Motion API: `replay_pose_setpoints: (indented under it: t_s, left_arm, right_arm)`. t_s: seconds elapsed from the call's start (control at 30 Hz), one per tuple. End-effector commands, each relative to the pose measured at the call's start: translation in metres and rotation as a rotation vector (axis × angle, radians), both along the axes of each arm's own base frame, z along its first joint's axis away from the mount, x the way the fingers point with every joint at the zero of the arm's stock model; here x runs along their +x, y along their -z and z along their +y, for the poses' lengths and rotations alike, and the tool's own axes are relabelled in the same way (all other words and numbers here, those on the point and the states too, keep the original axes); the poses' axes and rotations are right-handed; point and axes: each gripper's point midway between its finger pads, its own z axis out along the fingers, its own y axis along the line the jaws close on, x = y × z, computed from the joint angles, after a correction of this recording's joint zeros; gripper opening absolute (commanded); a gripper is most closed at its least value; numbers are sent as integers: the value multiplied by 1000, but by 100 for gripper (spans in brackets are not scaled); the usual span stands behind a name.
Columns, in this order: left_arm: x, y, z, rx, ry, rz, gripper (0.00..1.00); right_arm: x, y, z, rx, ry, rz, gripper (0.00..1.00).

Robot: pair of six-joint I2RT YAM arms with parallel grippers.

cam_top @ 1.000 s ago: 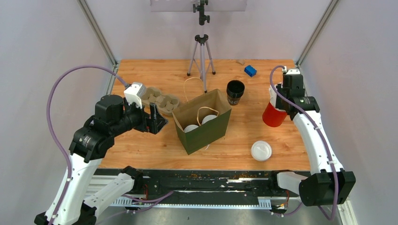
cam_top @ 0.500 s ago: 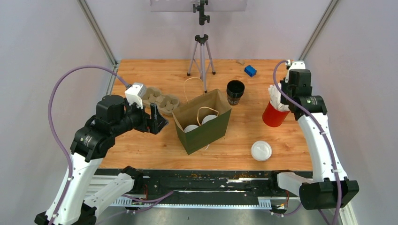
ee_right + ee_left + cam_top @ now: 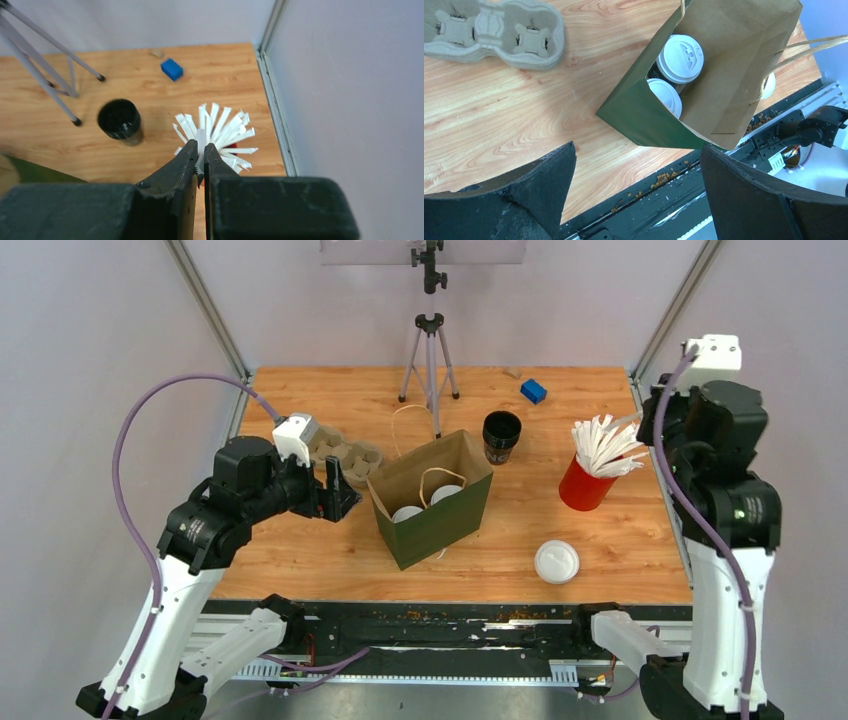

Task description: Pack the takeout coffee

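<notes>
Two lidded cups [image 3: 679, 57] inside bag [image 3: 639, 115]; left gripper [image 3: 340, 492] spread beside it; right gripper [image 3: 201, 150] pinching white straw [image 3: 201, 136].

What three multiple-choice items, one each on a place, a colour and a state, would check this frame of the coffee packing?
1. Where are the two lidded coffee cups? A tipped over in the open; B upright in the paper bag; C stacked one on the other.
2. What colour is the straw cup? A blue; B green; C red.
3. How is the right hand? A shut on one white straw; B wide open; C shut on nothing.
Answers: 1 B, the left wrist view shows both white lids side by side inside the bag. 2 C, the top view shows it red. 3 A, the right wrist view shows the fingers pinching a straw above the rest.
</notes>
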Motion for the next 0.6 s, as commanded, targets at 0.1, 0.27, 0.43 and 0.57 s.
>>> replay_pose_setpoints:
  t_s: [0.1,0.27,0.43,0.57]
  left_arm:
    - [3,-13,-4,-17,22,-61,100]
    - [4,-16,-7,-31,27,-54,100]
    - [4,-15,-7,-34,25,-48,100]
    - [5,-15,-10,-45,28,-37,100]
  right_arm:
    - [-21,-53,48,224,-203,-145,7]
    - [-38,-67,93,411,-405,-178,7]
    - [-53,-58,117,564,-499,-149,7]
    - [-55,-50,135,670,-579,-124,7]
